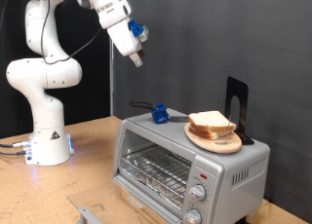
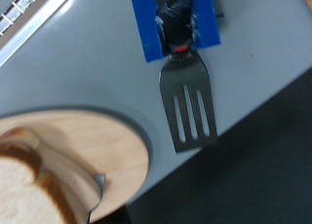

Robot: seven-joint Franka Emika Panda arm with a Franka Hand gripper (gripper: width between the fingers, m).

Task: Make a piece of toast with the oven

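The silver toaster oven stands on the wooden table at the exterior view's lower middle, glass door folded down open, wire rack visible behind it. On its top sits a round wooden plate with stacked slices of toast; plate and toast also show in the wrist view. A spatula with a blue block on its handle lies on the oven top, seen close in the wrist view. My gripper hangs high above the oven's left end, holding nothing.
The oven has two round knobs and a red light at its front right. A black upright stand rises behind the plate. The lowered glass door extends in front of the oven. My arm's white base stands at the left.
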